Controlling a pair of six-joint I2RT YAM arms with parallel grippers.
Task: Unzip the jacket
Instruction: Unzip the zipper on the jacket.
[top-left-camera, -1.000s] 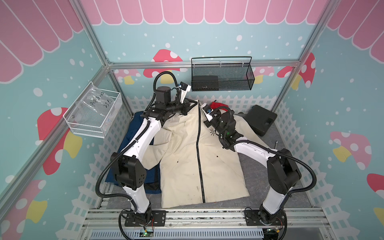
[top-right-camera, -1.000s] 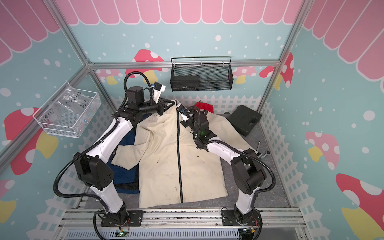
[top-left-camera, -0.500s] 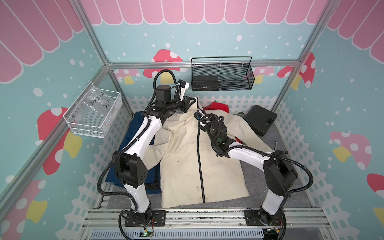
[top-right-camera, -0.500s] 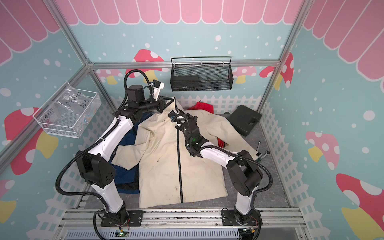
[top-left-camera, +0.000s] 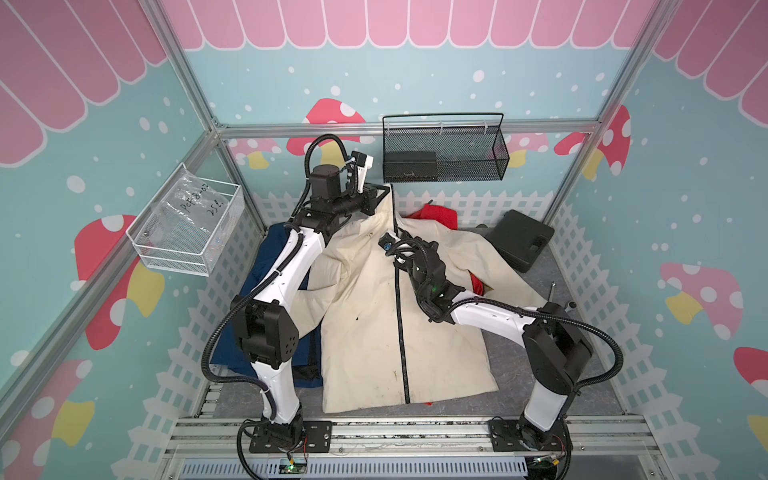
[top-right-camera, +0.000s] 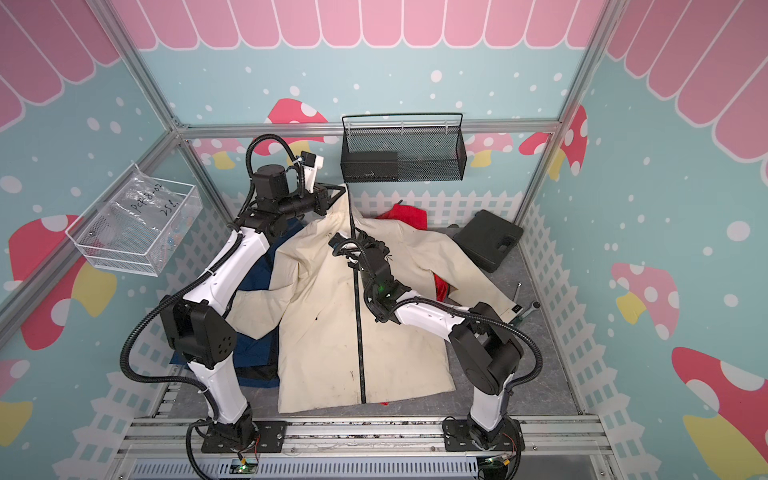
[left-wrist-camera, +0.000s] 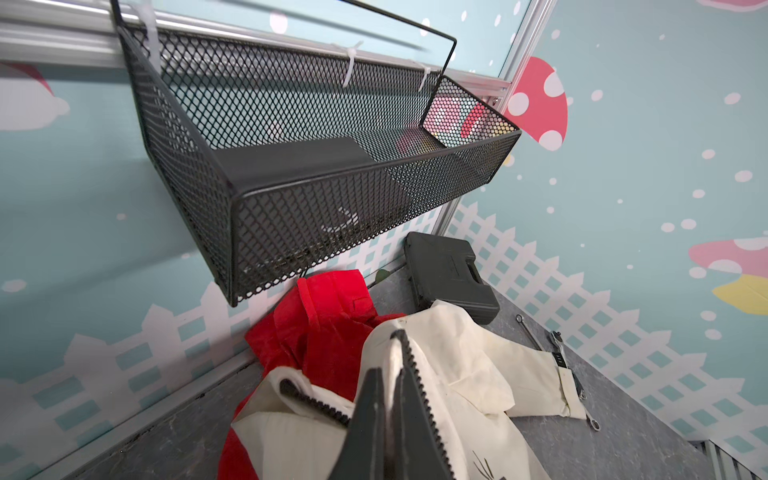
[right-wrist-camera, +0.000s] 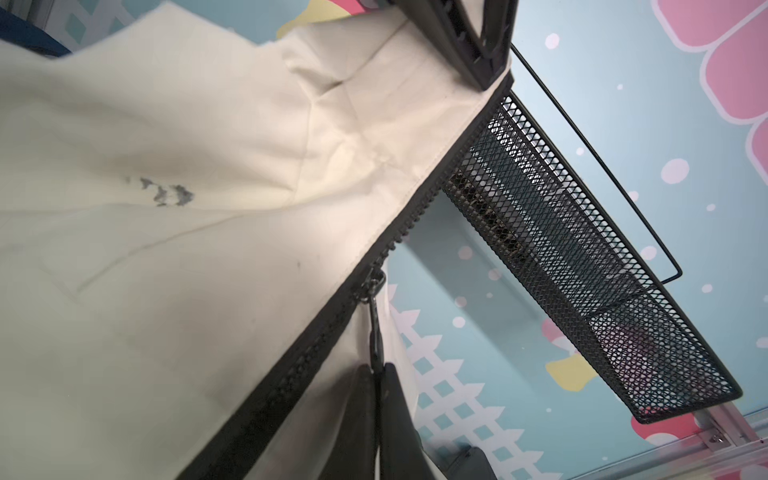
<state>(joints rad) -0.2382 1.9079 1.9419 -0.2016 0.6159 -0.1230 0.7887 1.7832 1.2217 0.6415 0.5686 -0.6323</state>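
A cream jacket (top-left-camera: 365, 316) with a black zipper (top-left-camera: 401, 332) lies front-up on the grey table; both top views show it (top-right-camera: 324, 316). My left gripper (top-left-camera: 384, 193) is shut on the collar's top edge and holds it raised near the back wall; in the left wrist view (left-wrist-camera: 388, 374) cream cloth (left-wrist-camera: 397, 345) sits between the fingers. My right gripper (right-wrist-camera: 377, 368) is shut on the zipper pull (right-wrist-camera: 376, 328), which hangs from the slider (right-wrist-camera: 374, 284). Above the slider the teeth stand parted up to the collar. Below the right gripper (top-left-camera: 401, 251) the zipper is closed down to the hem.
A black mesh basket (top-left-camera: 442, 153) hangs on the back wall just behind the raised collar. A red garment (top-left-camera: 436, 214) and a black case (top-left-camera: 519, 241) lie at the back right. A blue garment (top-left-camera: 266, 266) lies under the left arm. Wrenches (left-wrist-camera: 557, 345) lie by the right sleeve.
My right gripper has moved down along the zipper line with the pull in it. The left gripper has lifted the collar higher and farther back, stretching the jacket's top.
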